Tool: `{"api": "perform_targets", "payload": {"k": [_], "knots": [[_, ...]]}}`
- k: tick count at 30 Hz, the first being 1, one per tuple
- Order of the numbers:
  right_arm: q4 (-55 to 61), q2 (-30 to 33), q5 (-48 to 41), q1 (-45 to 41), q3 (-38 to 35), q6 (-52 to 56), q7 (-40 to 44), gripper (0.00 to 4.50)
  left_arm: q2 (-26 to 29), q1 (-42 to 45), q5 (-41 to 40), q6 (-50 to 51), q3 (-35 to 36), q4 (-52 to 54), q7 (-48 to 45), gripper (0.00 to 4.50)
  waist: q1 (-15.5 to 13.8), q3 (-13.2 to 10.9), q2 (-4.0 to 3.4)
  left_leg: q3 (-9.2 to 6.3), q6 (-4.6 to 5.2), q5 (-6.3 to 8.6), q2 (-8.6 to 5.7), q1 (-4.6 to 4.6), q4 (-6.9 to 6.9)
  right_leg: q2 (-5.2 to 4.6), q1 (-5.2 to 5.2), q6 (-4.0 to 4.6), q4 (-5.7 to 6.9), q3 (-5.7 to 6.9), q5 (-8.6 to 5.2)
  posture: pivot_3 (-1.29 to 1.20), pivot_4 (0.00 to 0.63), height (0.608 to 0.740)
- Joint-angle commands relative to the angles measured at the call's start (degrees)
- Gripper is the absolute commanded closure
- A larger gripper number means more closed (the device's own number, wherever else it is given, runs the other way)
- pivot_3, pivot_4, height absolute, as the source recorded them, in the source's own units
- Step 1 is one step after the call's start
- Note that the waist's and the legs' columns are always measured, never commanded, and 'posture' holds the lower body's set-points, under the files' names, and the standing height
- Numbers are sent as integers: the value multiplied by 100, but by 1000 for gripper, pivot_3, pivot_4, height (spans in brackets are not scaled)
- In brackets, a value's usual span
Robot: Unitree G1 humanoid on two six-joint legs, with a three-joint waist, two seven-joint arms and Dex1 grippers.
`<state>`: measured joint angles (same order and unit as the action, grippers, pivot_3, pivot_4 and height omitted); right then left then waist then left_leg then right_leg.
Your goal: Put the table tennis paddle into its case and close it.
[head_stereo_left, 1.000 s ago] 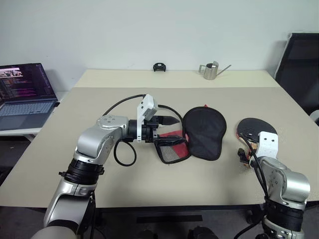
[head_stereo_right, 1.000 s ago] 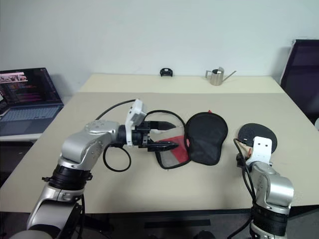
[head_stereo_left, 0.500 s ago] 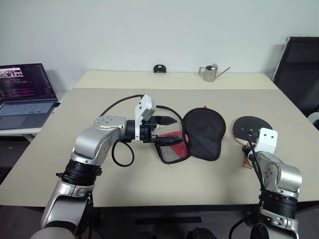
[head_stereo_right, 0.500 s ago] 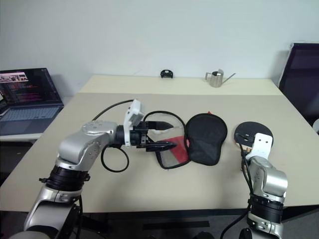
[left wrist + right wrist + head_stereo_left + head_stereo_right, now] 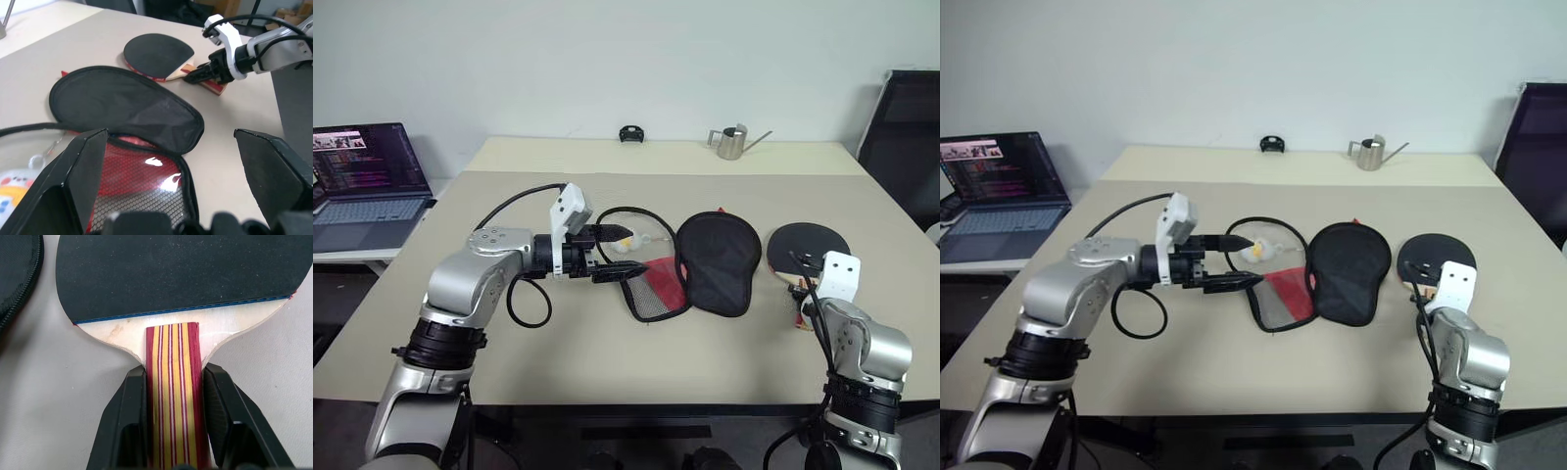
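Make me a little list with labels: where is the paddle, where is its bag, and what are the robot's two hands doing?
paddle: the table tennis paddle lies flat on the table, to the right of the case
case: the case lies open, mesh flap spread toward the left gripper
right gripper: the right gripper has its fingers pressed on both sides of the paddle's striped handle
left gripper: the left gripper is open, at the case's left edge, holding nothing

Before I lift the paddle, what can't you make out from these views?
- Paddle underside: lies on the table in every view.
- Handle end: right wrist view, cut off by the bottom edge.
- Under the case flap: eye views, folded fabric covers it.
- Small white item: too small to identify.
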<state>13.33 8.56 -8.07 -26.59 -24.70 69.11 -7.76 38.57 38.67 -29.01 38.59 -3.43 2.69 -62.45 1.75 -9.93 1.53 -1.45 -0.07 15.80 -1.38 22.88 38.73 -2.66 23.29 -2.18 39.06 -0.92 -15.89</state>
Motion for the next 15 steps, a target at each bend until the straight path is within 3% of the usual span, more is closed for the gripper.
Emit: {"api": "perform_targets", "payload": {"k": [1, 9, 15], "knots": [[703, -58, -135, -653, 101, 169, -26, 3330, 192, -75, 11, -172, 221, 112, -75, 0, 37, -12, -19, 4, 0, 0, 0, 2, 0, 0, 6, 0, 0, -5, 0, 0, 150, 740], [856, -402, -135, -1389, 136, 617, -64, 3332, 204, -109, 19, -231, 221, 104, -27, 0, 11, -18, -27, 2, 0, 0, 3, 7, -8, 3, 12, 3, -7, -1, -2, 0, 150, 740], [704, -1135, -125, -1753, 168, 746, -257, 3333, 215, -135, 21, -267, 223, 89, -28, 0, 17, -19, -29, 2, 0, 0, 4, 8, -8, 1, 15, 3, -4, -1, -2, 0, 150, 740]]}}
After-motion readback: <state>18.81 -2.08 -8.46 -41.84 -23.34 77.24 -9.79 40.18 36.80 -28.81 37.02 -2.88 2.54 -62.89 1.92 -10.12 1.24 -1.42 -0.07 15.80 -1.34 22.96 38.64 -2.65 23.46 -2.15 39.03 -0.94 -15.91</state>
